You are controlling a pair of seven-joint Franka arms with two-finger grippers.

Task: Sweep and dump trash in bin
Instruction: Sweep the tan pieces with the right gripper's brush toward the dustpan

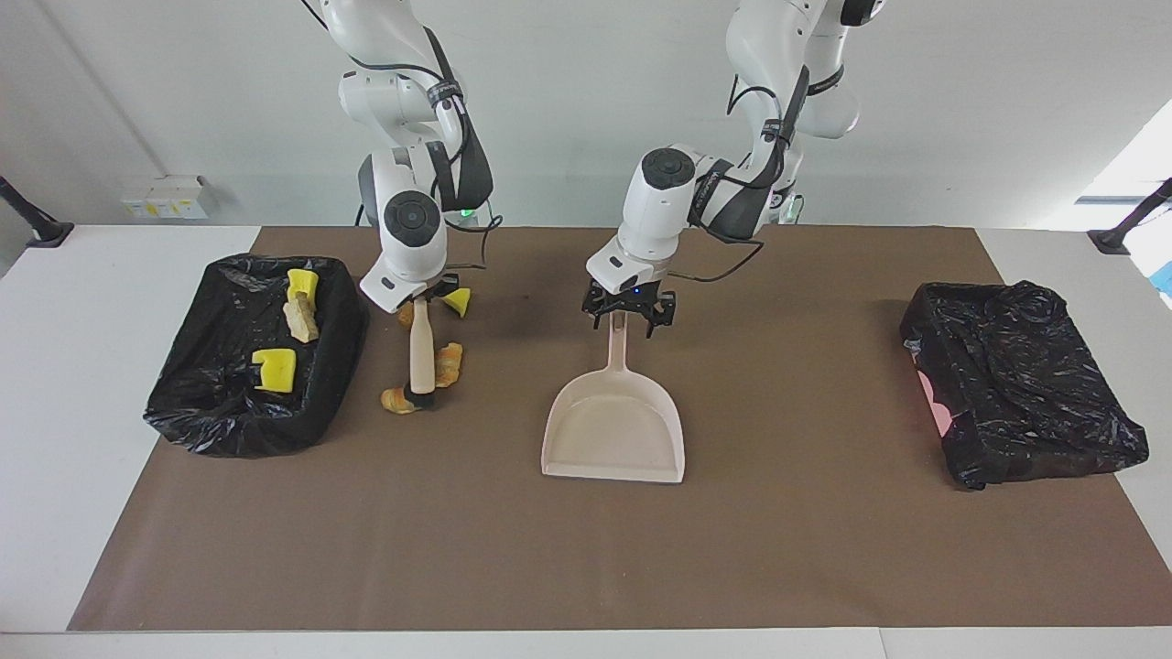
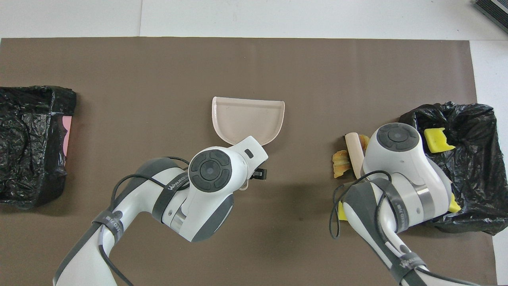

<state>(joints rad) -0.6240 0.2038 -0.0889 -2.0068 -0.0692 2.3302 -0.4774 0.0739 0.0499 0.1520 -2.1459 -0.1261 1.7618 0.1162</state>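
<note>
Tabletop [image 1: 586, 549]: brown mat across it, both arms working low over the end nearer the robots.
Bin at the left arm's end [image 1: 1025, 384]: black-bagged, a pink patch showing at its side.
Bin at the right arm's end [image 1: 229, 430]: black-lined too (open top), with 3 scraps inside: 2 yellow sponge chunks [image 1: 273, 368] and 1 tan lump [image 1: 300, 320].
Dustpan [image 1: 613, 430]: beige, flat on the mat mid-table, mouth pointing away from the robots, handle toward them.
Brush [image 1: 420, 352]: beige handle held upright-ish, tip down on the mat just beside that open bin.
Left hand [image 1: 630, 314]: open, hovering above the tip of the dustpan handle, not around it.
Right hand [image 1: 423, 297]: clamped tight on the brush's top end.
Trash on the mat [image 1: 447, 364]: tan-orange croissant-like lumps touching the brush tip, plus a yellow sponge wedge [image 1: 457, 300] and another orange bit nearer the robots.
</note>
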